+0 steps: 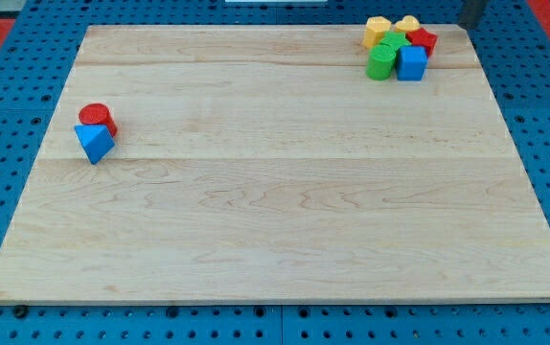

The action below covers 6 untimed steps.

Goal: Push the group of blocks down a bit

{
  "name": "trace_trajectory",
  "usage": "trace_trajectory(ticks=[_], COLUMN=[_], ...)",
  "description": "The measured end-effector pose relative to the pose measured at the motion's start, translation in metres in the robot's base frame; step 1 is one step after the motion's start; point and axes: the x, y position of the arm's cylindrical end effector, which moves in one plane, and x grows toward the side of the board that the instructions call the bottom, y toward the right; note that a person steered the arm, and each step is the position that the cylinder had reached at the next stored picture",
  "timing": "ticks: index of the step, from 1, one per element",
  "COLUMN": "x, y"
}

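Sitting tight at the tabletop's (256, 240) top right, the 6-block group (398, 46) is looking light and scatter-prone; my tip is showing nowhere, so no jaws state to tell.

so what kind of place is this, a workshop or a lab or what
Probably a robotics lab bench. A pale wooden board lies on a blue pegboard base, with small coloured blocks like the blue cube and red cylinder on it. My tip isn't clearly visible.

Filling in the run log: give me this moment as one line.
phase: approach | group: six blocks, board's top-right corner | my tip: right of group, apart | red cylinder, blue triangle: left edge
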Motion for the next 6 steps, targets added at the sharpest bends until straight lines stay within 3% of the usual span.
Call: trace_trajectory(ticks=[2,4,6], x=[0.012,0.0,0.001], y=[0.034,0.0,-0.099])
